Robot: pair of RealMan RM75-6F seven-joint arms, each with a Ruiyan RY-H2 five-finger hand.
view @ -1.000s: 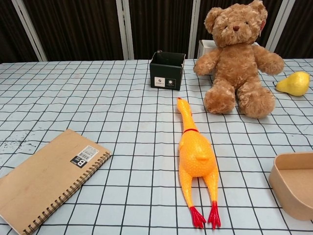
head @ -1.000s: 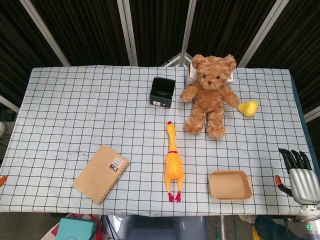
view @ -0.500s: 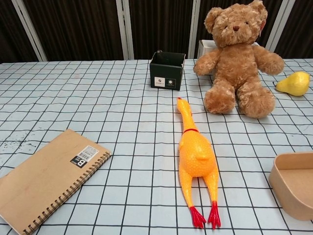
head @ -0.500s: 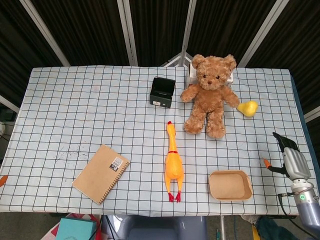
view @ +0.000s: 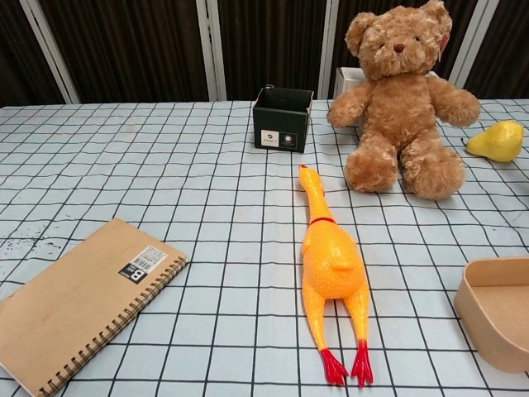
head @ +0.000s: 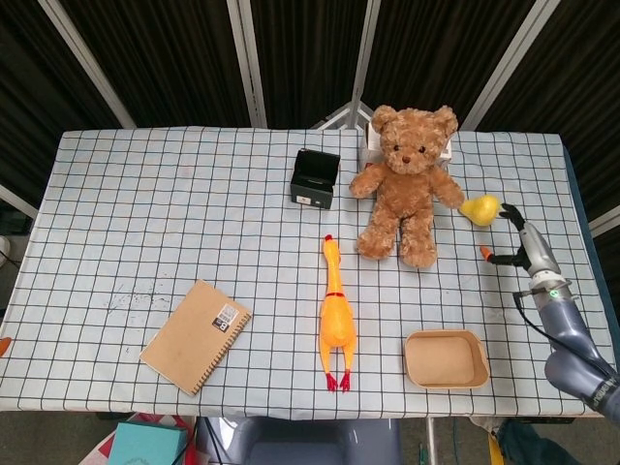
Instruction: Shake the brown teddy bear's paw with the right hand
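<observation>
The brown teddy bear (head: 404,181) sits upright at the far side of the table (head: 145,213), right of centre, with its back against a white box (head: 369,147). Its fur is fluffy and golden brown, with round ears, a dark nose and dark eyes. Both arms stick out sideways and the stubby legs point toward the near edge. In the chest view the bear (view: 403,99) shows a paler muzzle and thick, curly pile on its feet.

The right hand (head: 521,247) hovers over the right part of the table, near the bear's outstretched paw but apart from it. It grasps nothing; it is seen edge-on, with dark fingers pointing toward the bear and an orange-tipped thumb sticking out, so how far the fingers spread cannot be told. Only the left hand's orange thumb tip shows, at the left edge of the head view.

A yellow pear-shaped toy (head: 480,208) with a smooth, shiny skin lies just beyond the hand. A black open-topped box (head: 315,178) stands left of the bear. A long rubber chicken (head: 335,315), orange with red feet, lies in front. A shallow tan tray (head: 447,358) with rounded corners sits near the front edge. A spiral-bound kraft notebook (head: 195,335) lies at the front left. A white cloth with a dark grid covers the table.
</observation>
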